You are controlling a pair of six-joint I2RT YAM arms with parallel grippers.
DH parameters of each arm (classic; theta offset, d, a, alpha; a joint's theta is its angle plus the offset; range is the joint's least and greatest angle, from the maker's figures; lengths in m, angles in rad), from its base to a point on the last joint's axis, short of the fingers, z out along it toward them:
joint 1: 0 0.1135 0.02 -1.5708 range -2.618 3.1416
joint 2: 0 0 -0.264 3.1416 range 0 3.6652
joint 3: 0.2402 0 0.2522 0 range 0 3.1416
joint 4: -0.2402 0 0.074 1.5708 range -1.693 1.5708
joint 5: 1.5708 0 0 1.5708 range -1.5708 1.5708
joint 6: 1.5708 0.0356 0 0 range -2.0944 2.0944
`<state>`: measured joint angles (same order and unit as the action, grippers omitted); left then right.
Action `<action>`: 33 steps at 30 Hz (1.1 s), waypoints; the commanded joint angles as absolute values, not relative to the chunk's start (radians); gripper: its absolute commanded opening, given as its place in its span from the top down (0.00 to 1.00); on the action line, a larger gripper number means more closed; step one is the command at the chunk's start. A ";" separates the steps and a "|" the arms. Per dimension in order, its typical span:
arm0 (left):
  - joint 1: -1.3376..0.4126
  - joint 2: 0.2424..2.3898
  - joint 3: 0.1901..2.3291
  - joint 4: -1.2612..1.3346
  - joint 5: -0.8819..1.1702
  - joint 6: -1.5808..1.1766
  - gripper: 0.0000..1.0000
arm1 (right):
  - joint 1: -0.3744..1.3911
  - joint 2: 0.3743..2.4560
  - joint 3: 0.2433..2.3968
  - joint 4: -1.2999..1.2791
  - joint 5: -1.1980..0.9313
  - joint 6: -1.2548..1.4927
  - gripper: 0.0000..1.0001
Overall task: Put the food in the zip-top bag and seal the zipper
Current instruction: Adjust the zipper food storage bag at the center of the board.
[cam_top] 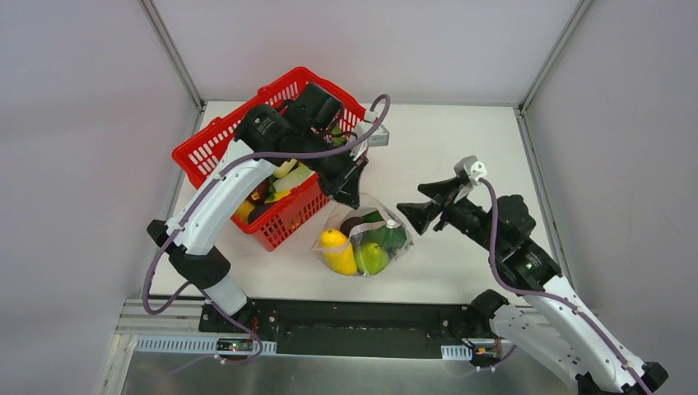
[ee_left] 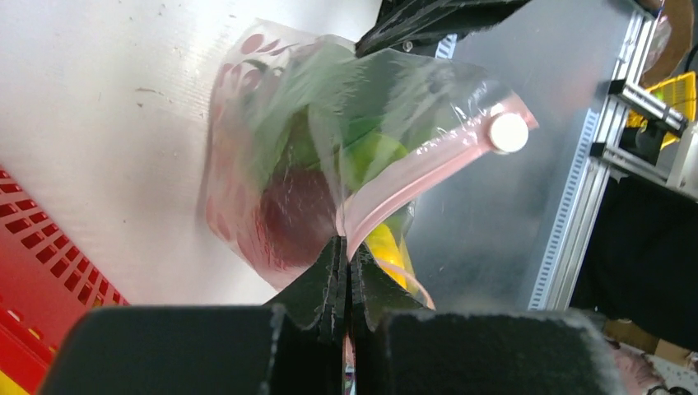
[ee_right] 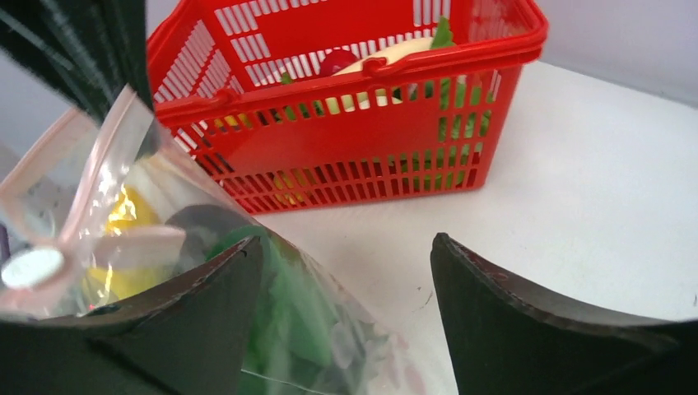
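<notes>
the zip-top bag (cam_top: 372, 207) sits with food (cam_top: 336, 247) inside it; just right of the bag the right gripper (cam_top: 409, 216) has its jaws wide, holding nothing; at the bag's far edge the left gripper (cam_top: 350, 197) pinches the pink zipper (ee_left: 411, 177); beyond the bag's left, a red basket (cam_top: 214, 144)

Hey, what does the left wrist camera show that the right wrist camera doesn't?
Only the left wrist: a yellow basket beyond the metal rail. Only the right wrist: the right claw open, and food lying inside the red basket. Both: the left claw shut on the pink zipper, the clear bag with green and yellow food in it, its white slider, and some of the basket.
</notes>
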<state>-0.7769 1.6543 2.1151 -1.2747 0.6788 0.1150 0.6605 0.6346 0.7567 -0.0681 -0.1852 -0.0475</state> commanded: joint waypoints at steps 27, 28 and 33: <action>-0.813 1.554 2.075 -1.345 0.727 0.228 1.00 | 0.663 0.635 0.722 0.076 -0.852 -0.374 0.37; -0.813 1.559 2.076 -1.340 0.723 0.221 1.00 | 0.664 0.638 0.721 0.086 -0.865 -0.358 0.38; -0.813 1.582 2.087 -1.328 0.741 0.212 1.00 | 0.667 0.639 0.708 0.106 -0.883 -0.330 0.47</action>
<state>-0.8055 1.5719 2.0380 -1.3548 0.6796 0.2195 0.6609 0.6365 0.7155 0.0170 -0.8215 -0.3481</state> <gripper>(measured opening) 0.008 0.562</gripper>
